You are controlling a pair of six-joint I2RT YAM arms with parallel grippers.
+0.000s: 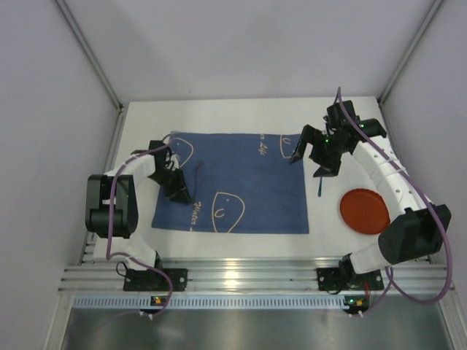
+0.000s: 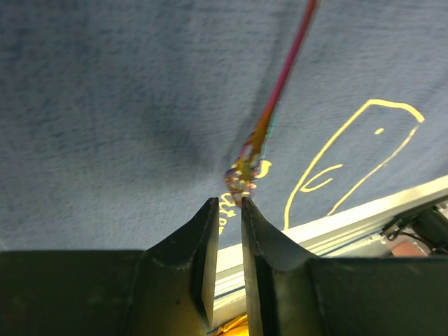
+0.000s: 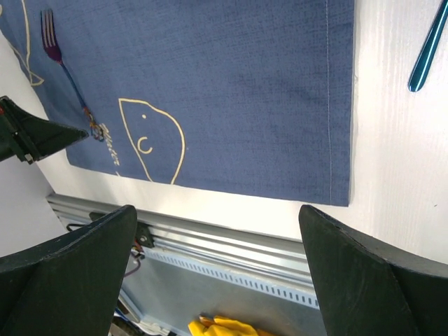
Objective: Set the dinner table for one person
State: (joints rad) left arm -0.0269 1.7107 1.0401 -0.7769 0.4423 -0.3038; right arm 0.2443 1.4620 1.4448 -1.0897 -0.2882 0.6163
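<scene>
— Any writing to read?
— Only handwriting on the blue placemat [image 1: 248,182], beside the outline drawing [image 1: 226,211] at its near edge. Possibly "Water", too small to be sure.
— Elsewhere?
— A scrawl [image 1: 263,146] near its far edge, illegible.

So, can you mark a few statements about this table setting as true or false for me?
1. The fork lies on the blue placemat. True.
2. The red plate sits on the placemat. False: it is on the bare dinner table, to the placemat's right.
3. The right gripper stands wide open and empty. True.
4. The teal utensil lies on the placemat. False: it lies on the table, beside the placemat's right edge.
</scene>
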